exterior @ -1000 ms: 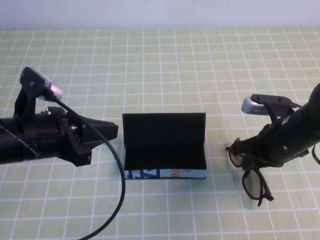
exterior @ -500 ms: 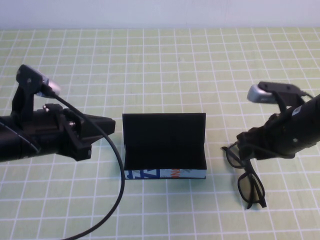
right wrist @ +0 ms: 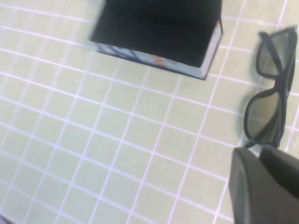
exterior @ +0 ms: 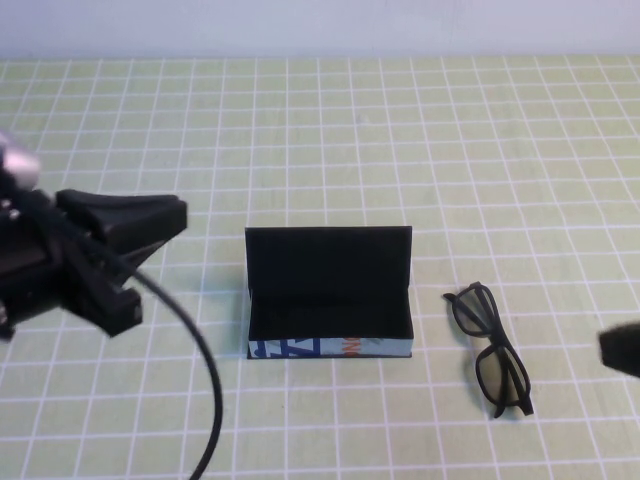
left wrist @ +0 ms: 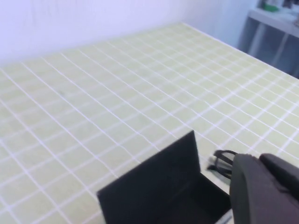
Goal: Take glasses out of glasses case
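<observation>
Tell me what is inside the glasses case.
The open glasses case shows only its black interior, though its front wall hides part of the floor. The glasses lie on the table beside it, both pincers withdrawn.

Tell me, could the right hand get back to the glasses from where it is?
Probably yes. The glasses lie flat on the table, right of the open case, with nothing over them. The right hand sits just beyond them at the edge; the left hand is across the case.
</observation>
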